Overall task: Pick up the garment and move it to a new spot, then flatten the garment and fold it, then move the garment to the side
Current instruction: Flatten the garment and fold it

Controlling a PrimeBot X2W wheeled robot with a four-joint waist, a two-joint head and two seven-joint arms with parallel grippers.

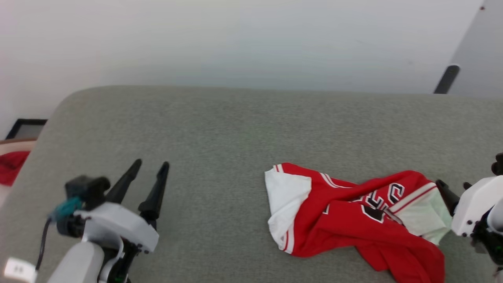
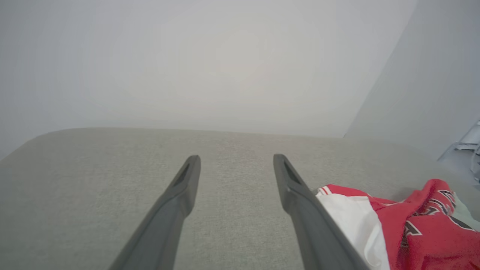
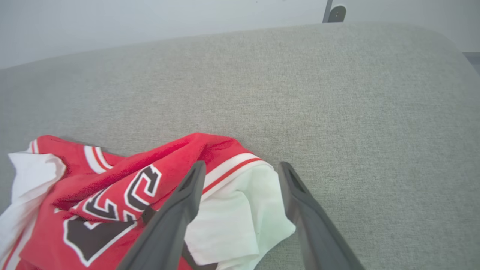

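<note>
Red garment [image 1: 338, 228], crumpled lower right, lettering half hidden in folds, edge cut off; left gripper [image 1: 151, 163] and right gripper [image 3: 240, 167] fingers spread.

The grey counter [image 1: 220, 129] is open across its left half and along the far edge, with free passage all round the left pincer [image 1: 151, 163], its fingers spread above bare cloth. One obstacle: the crumpled garment [image 1: 346, 220], heaped low at the right. The right pincer [image 3: 242, 165] stands wide over the garment's white corner, and beyond it the counter is bare to the rounded edge.
</note>
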